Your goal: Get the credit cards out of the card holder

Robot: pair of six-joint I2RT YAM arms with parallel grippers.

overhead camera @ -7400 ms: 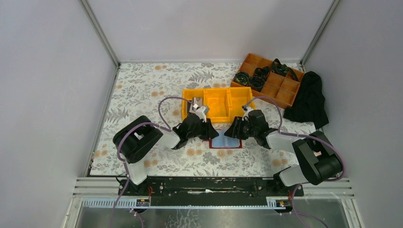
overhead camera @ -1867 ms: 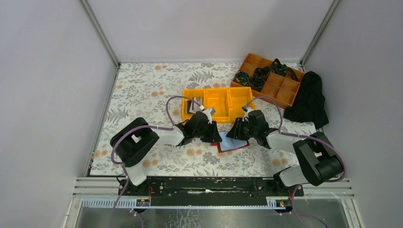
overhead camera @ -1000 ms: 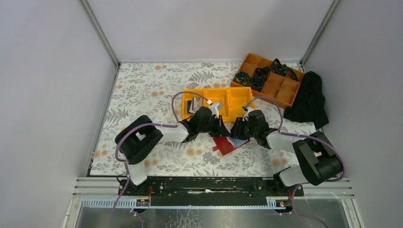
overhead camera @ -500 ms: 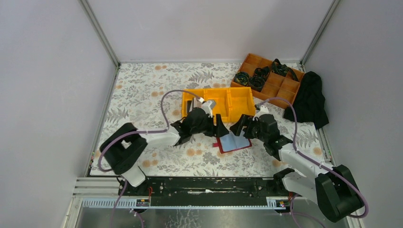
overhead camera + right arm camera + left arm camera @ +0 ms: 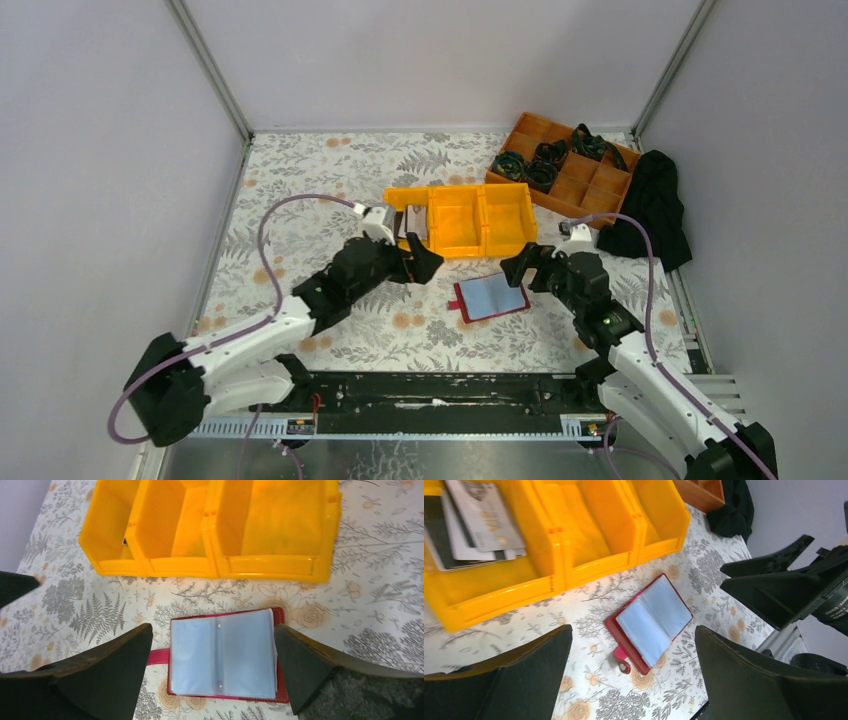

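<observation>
— Top external: your left gripper (image 5: 422,258) and right gripper (image 5: 520,264) are backing off, jaws spreading wide, empty.
— You're probably finishing: card holder (image 5: 490,297) is lying open between them, credit cards (image 5: 479,522) in the yellow bin (image 5: 589,565).

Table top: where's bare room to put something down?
Free: the far-left stretch of table behind the yellow bin, and the near strip before the card holder. Crowded: the far-right corner, with orange tray and black cloth, and the holder's sides, flanked by left tool and right tool.
</observation>
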